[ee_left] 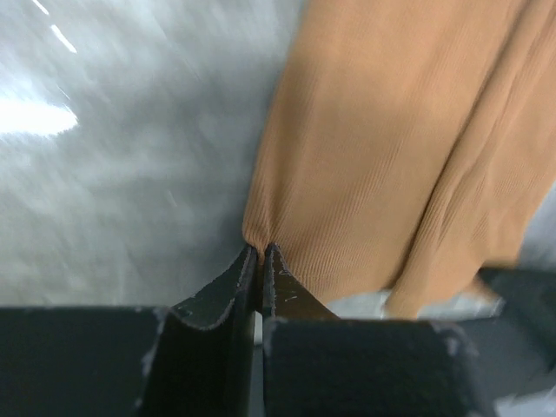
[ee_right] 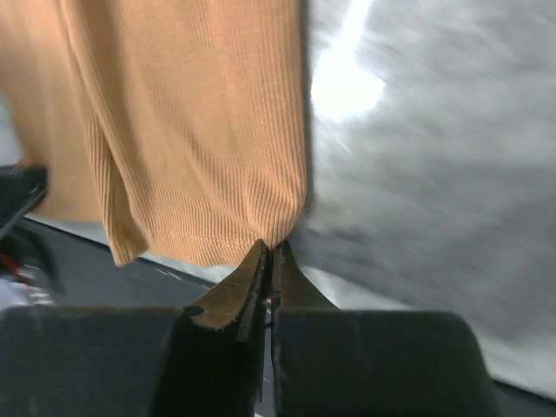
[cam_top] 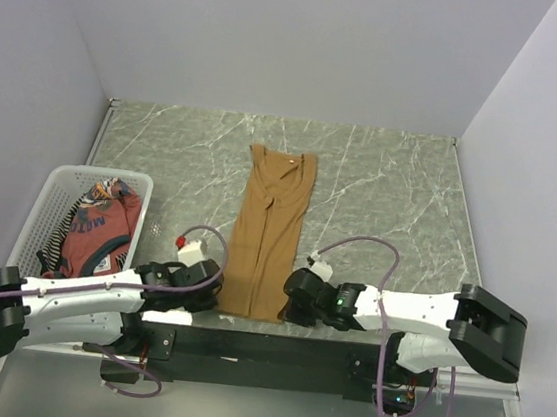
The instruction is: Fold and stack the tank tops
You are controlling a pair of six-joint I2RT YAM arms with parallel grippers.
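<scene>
Left wrist: jaws on tan top (ee_left: 391, 156)

tan top (cam_top: 271, 233): plain orange-brown all over, with thin ribbed lines in the cloth
red top (cam_top: 104, 239): rust red with dark edges and pale letters on the chest
striped top (cam_top: 65, 227): black and white stripes; only a bit shows, at 9 o'clock of the red top
basket (cam_top: 60, 179): white, with a grid of little holes
table (cam_top: 390, 201): grey-green like stone, with thin white lines running across
walls (cam_top: 278, 37): plain pale grey-purple
left arm (cam_top: 77, 296): white with black ends
right arm (cam_top: 418, 310): white with black ends
left gripper (ee_left: 261, 254): black
right gripper (ee_right: 271, 250): black
cables (cam_top: 365, 244): purple
little light (cam_top: 337, 301): green
</scene>
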